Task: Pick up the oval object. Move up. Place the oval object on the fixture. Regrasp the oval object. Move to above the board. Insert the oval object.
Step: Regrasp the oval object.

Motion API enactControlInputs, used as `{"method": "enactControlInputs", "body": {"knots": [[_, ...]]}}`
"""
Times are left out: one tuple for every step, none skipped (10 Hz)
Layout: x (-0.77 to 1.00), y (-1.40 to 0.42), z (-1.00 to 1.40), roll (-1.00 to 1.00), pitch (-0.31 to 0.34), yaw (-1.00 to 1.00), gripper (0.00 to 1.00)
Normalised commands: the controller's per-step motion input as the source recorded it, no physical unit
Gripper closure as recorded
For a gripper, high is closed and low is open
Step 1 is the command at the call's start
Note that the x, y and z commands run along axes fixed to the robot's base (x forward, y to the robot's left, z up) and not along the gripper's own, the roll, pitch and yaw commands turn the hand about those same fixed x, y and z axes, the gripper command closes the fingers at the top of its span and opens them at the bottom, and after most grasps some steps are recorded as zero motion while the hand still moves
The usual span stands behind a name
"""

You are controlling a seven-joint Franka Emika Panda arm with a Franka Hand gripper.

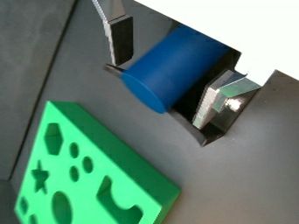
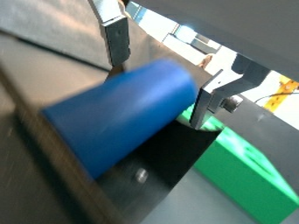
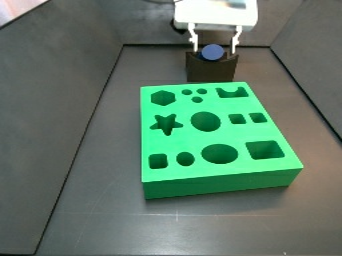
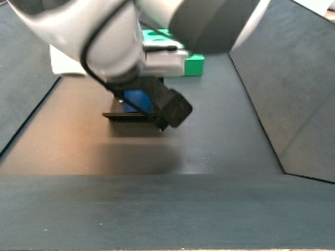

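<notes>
Judging from the frames, I took this for the fixture step: the smooth blue oval peg (image 1: pixel 176 68) lay in the notch of the small dark olive-brown fixture block (image 3: pixel 210 68), which stood just beyond the far edge of the thick bright green board with cut-out holes (image 3: pixel 214 135). The gripper (image 1: pixel 173 70) straddled the peg, its silver fingers (image 1: pixel 225 98) beside its flanks; they were open and not pinching it. The peg's long axis ran level, one blue end facing the board. Next called for lifting the open gripper clear.
</notes>
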Motion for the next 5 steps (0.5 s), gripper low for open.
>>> {"method": "enactControlInputs", "body": {"knots": [[-0.02,0.00,1.00,0.05,0.032,0.01,0.00],[-0.03,0.00,1.00,0.06,0.044,0.01,0.00],[-0.03,0.00,1.00,0.07,0.054,0.01,0.00],[-0.03,0.00,0.90,0.05,0.064,0.00,0.00],[-0.03,0.01,0.72,0.05,0.067,-0.01,0.00]]}}
